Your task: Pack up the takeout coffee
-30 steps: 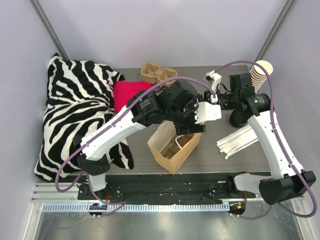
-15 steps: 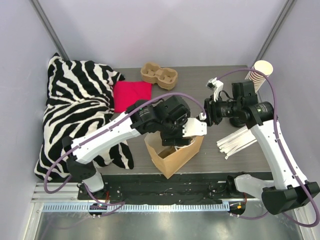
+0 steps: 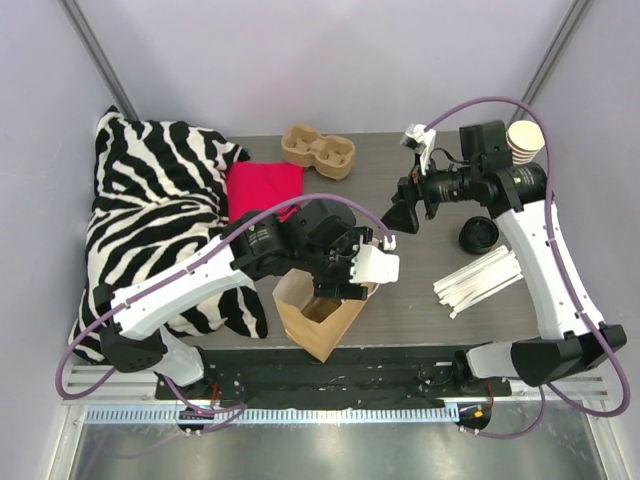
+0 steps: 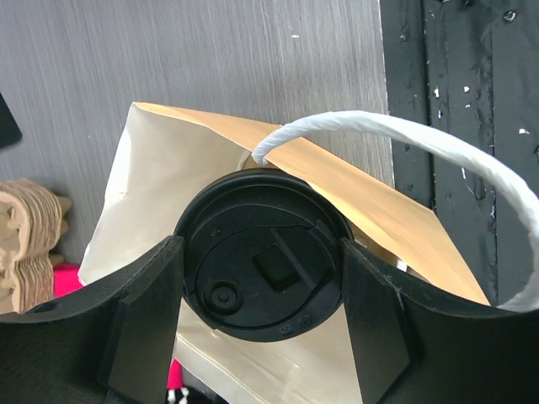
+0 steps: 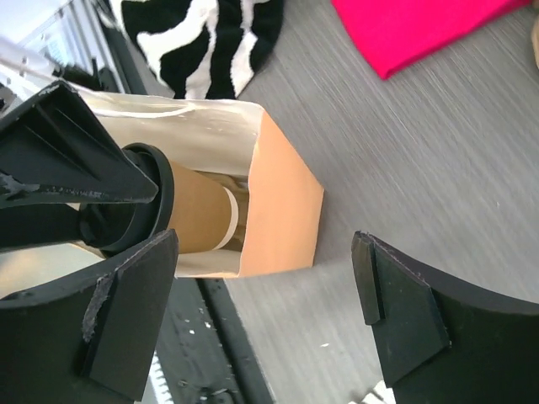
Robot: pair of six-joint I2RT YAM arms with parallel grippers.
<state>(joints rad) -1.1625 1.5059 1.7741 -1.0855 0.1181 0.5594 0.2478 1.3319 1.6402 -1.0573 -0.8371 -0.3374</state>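
1. The left pincer [image 4: 261,324] is clenched on the black lid of the coffee cup [image 5: 198,220]. One finger sits at 9 o'clock of the lid and the other at 3 o'clock.
2. The coffee cup hangs from that grip. Its bottom part is down in the open mouth of the paper bag [image 3: 305,328], and its lid is above the rim.
3. The paper bag stands on the bench [image 3: 410,310] at 6 o'clock, close to the near edge. Its white handle loops up beside the cup.
4. The right pincer [image 5: 263,286] is wide open and holds nothing. It floats at about 1 o'clock from the bag, apart from it.
5. I think the step in hand is putting the cup into the bag. It looks partly done.
6. Next, the left pincer should go lower until the cup sits on the bag's bottom. Then it should let go and lift straight up. It must not catch the handle or tip the bag.
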